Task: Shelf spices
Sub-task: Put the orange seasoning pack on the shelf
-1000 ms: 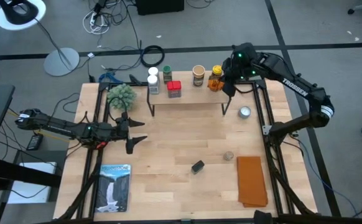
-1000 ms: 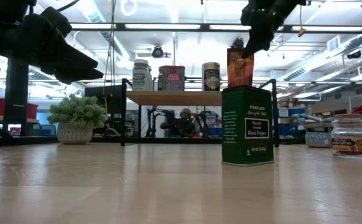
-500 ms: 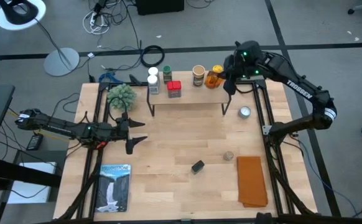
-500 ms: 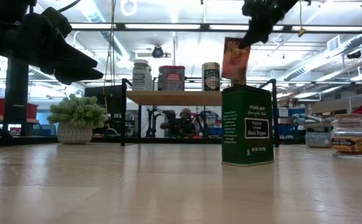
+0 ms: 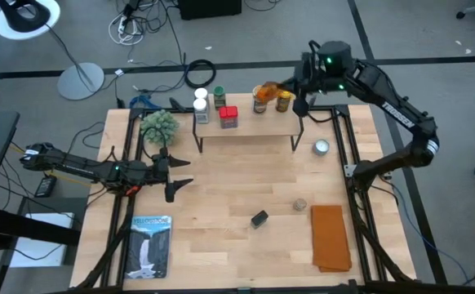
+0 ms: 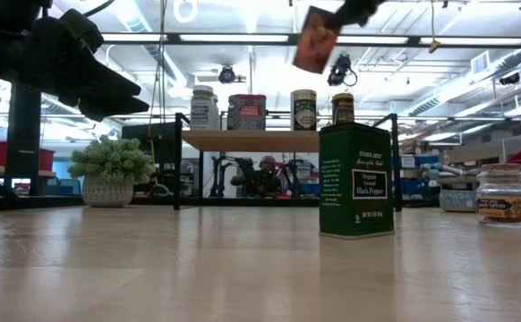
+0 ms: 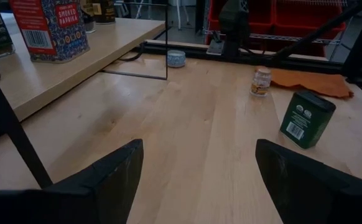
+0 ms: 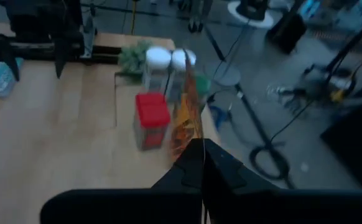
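Packet (image 6: 315,39) looks light and floppy, probably; we pinch its top edge in the right gripper (image 5: 301,84), left gripper (image 5: 179,174) agape.

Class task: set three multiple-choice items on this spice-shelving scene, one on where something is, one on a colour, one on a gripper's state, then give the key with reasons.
1. Where is the orange packet?
A. lying on the tabletop
B. held in the air above the shelf
C. beside the plant

2. What colour is the tin standing on the table nearest the low camera?
A. green
B. red
C. yellow

3. How is the left gripper?
A. shut on a jar
B. open, holding nothing
C. shut on a cloth

Key: B, the right gripper pinches it aloft; A, its sides are dark green; B, its fingers stand apart over bare wood.
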Available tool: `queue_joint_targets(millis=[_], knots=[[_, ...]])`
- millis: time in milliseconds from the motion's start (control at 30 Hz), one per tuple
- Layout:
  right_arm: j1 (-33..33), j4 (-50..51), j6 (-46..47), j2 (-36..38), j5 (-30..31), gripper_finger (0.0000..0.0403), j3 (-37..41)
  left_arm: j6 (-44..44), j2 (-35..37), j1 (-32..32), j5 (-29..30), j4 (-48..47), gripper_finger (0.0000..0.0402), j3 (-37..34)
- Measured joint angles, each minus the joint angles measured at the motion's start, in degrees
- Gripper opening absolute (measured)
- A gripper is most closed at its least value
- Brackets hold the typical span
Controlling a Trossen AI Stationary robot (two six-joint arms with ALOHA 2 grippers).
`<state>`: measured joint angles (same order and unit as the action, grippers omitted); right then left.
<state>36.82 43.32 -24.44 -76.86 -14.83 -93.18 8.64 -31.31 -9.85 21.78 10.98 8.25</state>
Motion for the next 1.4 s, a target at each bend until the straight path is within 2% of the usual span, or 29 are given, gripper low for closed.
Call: queue_joint_targets(millis=[267,467,600,800,900,1200,1400], knots=[[0.46,4.48,-6.5,-17.2,-1.38,0.0,-19.47,-0.61,0.0,0.0,0.0,-0.04,0.0317,0.0],[2.61,6.09,-7.74,-29.09,-3.21,0.0,-33.96,-0.85,0.0,0.0,0.0,-0.14,0.0317,0.0],[4.66,8.48,-7.68,-35.14,-3.32,0.0,-40.62,-0.89,0.0,0.0,0.0,-0.38,0.0317,0.0],[6.37,11.12,-7.33,-40.45,-3.36,0.0,-41.38,-0.7,0.0,0.0,-0.06,-1.29,0.0317,0.0],[6.58,13.11,-7.3,-42.08,-3.43,0.0,-41.36,0.1,-0.02,0.0,-1.95,-3.02,0.0317,0.0],[4.24,16.3,-7.63,-42.23,-5.02,0.0,-41.34,0.81,-0.02,-0.02,-3.32,-4.3,0.0317,0.0],[2.33,19.71,-8.85,-42.94,-0.93,0.0,-40.55,0.9,0.0,-0.02,-3.41,-4.37,0.0317,0.0]])
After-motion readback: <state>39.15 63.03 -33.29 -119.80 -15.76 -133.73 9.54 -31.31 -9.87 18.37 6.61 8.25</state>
